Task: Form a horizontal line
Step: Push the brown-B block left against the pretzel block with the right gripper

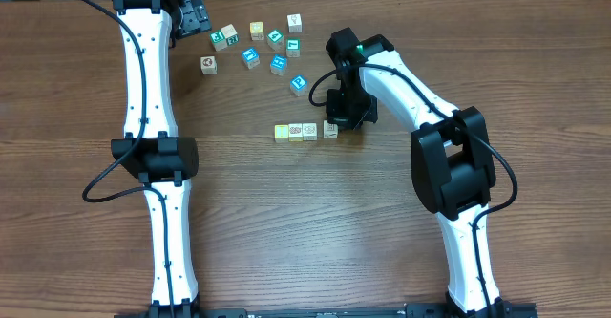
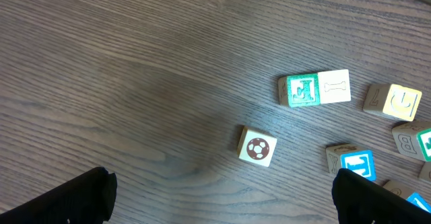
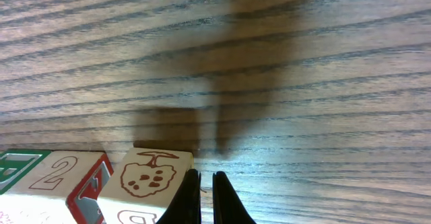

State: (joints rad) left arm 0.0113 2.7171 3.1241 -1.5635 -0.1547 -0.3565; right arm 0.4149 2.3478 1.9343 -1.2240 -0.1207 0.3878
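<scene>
The horizontal line is a row of four cubes at mid-table, the first three touching and the last a small gap away: a yellow-green one (image 1: 281,132) at the left, then three cream ones (image 1: 296,131) (image 1: 310,131) (image 1: 330,129). My right gripper (image 1: 346,117) is shut and empty, its tips on the table against the right side of the row's last cube. In the right wrist view the shut fingers (image 3: 206,197) touch that cream cube with a brown tree mark (image 3: 149,177), with a "2" cube (image 3: 57,177) beside it. My left gripper (image 1: 196,17) is open and empty at the far left, above bare wood (image 2: 219,197).
Several loose cubes lie at the back: teal-faced ones (image 1: 250,57) (image 1: 279,65) (image 1: 299,84), cream ones (image 1: 208,65) (image 1: 294,22). The left wrist view shows a soccer-ball cube (image 2: 256,146), a green-faced cube (image 2: 301,90) and a bone cube (image 2: 335,86).
</scene>
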